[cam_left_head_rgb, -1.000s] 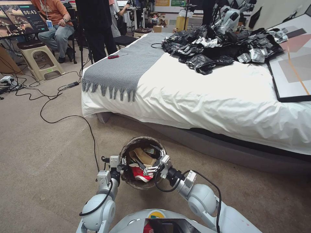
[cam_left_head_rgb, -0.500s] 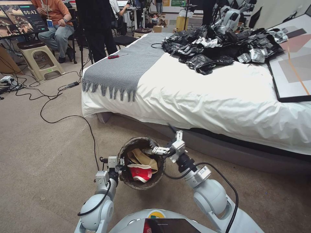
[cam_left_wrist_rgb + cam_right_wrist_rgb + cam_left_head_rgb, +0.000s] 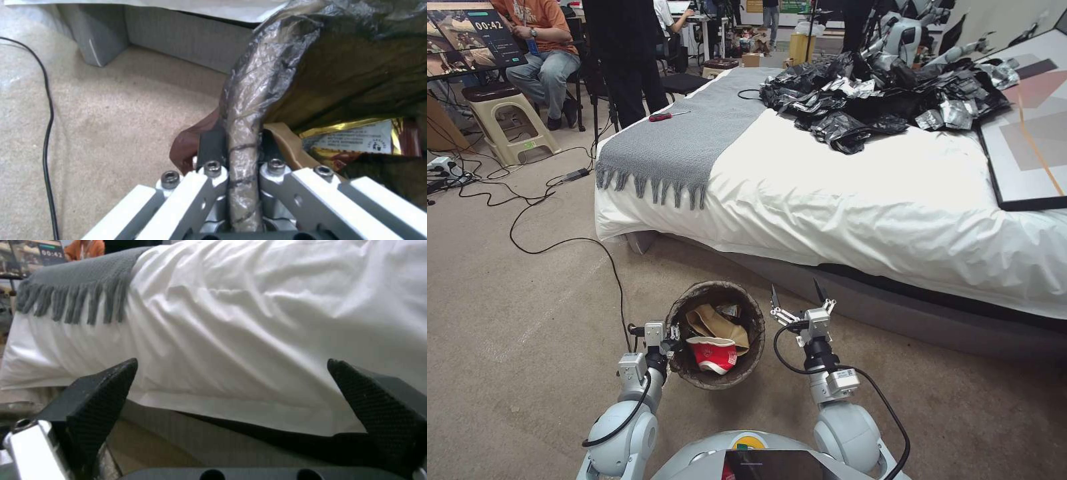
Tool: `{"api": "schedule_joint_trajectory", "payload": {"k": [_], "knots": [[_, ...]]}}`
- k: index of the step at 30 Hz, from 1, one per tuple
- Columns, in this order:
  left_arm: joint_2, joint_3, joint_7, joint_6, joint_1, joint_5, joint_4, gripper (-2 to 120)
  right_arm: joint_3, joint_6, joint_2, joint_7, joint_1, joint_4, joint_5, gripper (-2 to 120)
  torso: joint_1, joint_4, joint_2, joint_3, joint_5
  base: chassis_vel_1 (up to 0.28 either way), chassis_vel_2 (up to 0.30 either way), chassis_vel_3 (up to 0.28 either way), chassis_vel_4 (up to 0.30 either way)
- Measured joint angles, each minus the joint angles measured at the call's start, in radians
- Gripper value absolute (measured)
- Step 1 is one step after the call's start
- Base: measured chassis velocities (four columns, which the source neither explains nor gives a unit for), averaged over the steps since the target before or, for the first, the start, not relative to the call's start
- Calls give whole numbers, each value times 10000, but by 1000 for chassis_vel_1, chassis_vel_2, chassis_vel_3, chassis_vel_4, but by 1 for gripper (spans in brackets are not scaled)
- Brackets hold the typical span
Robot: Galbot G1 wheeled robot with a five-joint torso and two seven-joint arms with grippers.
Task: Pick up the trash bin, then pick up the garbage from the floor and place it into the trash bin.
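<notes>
While our left gripper (image 3: 236, 146) is clamped on the trash bin's (image 3: 694, 380) crinkled, bag-wrapped rim, a red-and-white paper cup (image 3: 714, 352) lies inside. Our right gripper (image 3: 797, 300) hangs beside it, textured black fingers (image 3: 102, 390) spread apart.

The bin (image 3: 716, 381) is round, its dark brown liner (image 3: 249, 100) folded over the rim, held off the carpet with its mouth open upward. Inside lie a red-and-white paper cup (image 3: 714, 353) on its side, a crumpled brown paper bag (image 3: 714, 323) behind it, and a gold-and-red wrapper (image 3: 356, 140) against the liner's wall
</notes>
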Motion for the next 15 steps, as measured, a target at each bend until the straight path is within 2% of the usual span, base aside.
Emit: {"api": "schedule_joint_trajectory", "payload": {"k": [15], "knots": [[13, -20, 29, -33, -8, -17, -56, 2, 104, 33, 19, -135, 211, -181, 28, 100, 0, -2, 0, 0, 1, 9, 13, 16, 13]]}}
